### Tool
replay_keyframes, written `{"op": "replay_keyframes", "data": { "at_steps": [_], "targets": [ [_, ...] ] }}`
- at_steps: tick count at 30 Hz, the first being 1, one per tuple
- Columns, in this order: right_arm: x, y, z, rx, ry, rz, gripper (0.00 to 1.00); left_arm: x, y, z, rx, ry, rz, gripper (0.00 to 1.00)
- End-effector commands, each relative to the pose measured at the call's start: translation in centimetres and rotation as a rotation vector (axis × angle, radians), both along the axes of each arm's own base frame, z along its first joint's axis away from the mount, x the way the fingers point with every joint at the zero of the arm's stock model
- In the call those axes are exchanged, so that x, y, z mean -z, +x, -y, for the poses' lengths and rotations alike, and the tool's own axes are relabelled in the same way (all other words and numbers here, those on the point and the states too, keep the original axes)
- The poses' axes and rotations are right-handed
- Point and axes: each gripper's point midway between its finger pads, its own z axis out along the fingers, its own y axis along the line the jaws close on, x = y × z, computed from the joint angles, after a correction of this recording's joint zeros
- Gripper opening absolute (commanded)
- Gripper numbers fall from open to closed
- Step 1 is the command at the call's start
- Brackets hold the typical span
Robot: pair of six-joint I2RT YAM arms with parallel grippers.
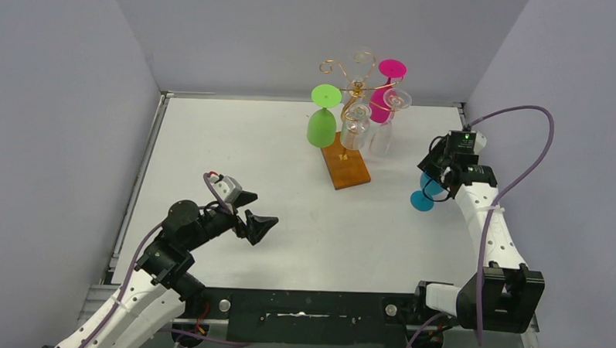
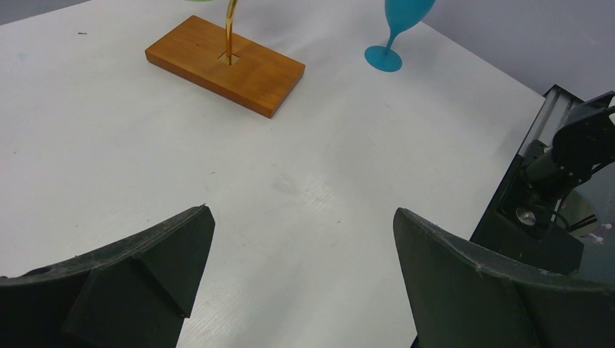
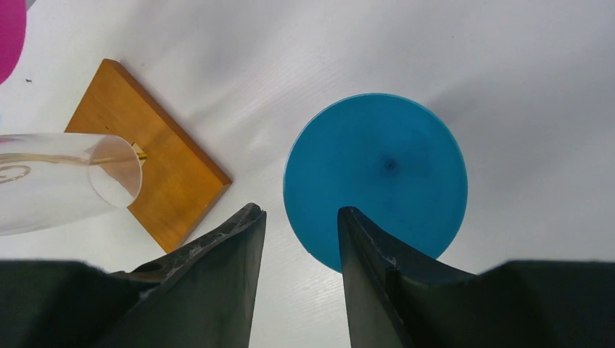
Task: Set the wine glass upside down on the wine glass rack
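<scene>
1. The blue glass [image 1: 426, 192] was at about 4 o'clock from the rack [image 1: 348, 168]. It was near the rack's wooden base but apart from it, foot down by the tabletop [image 1: 236, 140] and bowl up under my right hand [image 3: 297, 217].
2. My right hand's jaws were narrow. The gap showed only tabletop and the edge of the blue bowl, with no stem in it, so I could not tell whether I held the glass.
3. My left hand [image 1: 255, 212] was wide open, empty, and well apart at about 8 o'clock from the rack.
4. I judged the glass to be light, stiff and smooth. It was opaque, perhaps plastic, and likely slippery between hard pads. The thin stem looked like its weak part.
5. I judged the bowl the best place to hold, since that leaves the stem and foot free to slide into a wire curl once the glass is turned over.
6. The rack already carried a green glass [image 1: 322, 122], a pink glass [image 1: 385, 91] and clear glasses [image 1: 355, 128]. I could not tell which curl was free, and any knock risked swinging the others.
</scene>
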Motion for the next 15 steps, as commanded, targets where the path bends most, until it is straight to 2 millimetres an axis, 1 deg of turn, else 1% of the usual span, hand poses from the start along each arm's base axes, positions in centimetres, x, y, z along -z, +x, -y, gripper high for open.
{"op": "replay_keyframes", "data": {
  "at_steps": [1,5,7,10,12,15],
  "targets": [
    [-0.3,0.8,0.4,-0.034,-0.043,0.024,0.41,-1.9,-0.1,0.4,0.026,-0.029,0.071,0.98],
    [0.7,1.0,0.2,-0.072,-0.050,-0.015,0.37,-2.1,0.0,0.3,0.022,-0.028,0.079,0.98],
    [0.9,0.8,0.5,-0.073,-0.070,-0.033,0.31,-2.2,0.0,0.3,0.020,-0.030,0.082,0.98],
    [1.5,0.4,0.8,-0.072,-0.085,-0.056,0.18,-2.3,-0.1,0.3,0.025,-0.034,0.088,0.98],
    [1.6,0.2,0.7,-0.082,-0.087,-0.061,0.14,-2.4,-0.1,0.3,0.026,-0.035,0.092,0.98],
    [1.2,-0.3,0.6,-0.088,-0.091,-0.067,0.08,-2.6,-0.2,0.3,0.029,-0.039,0.097,0.98]
  ]
}}
